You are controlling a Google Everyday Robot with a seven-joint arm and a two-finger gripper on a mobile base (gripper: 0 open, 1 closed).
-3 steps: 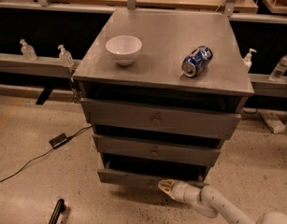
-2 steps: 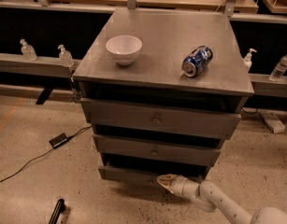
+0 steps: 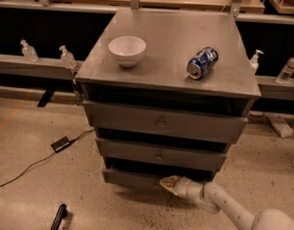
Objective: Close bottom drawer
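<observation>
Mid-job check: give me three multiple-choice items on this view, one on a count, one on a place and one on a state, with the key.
1. How many drawers has the grey cabinet?
A. two B. four C. three
2. Where is the tool?
A. at the front of the bottom drawer B. on the cabinet top C. beside the cabinet's left wall
3. How does the blue can sit?
A. upright B. on its side C. inside a drawer

Key: C, three fronts are stacked; A, the tool's tip is low at that front; B, the can's round end faces the camera.
</observation>
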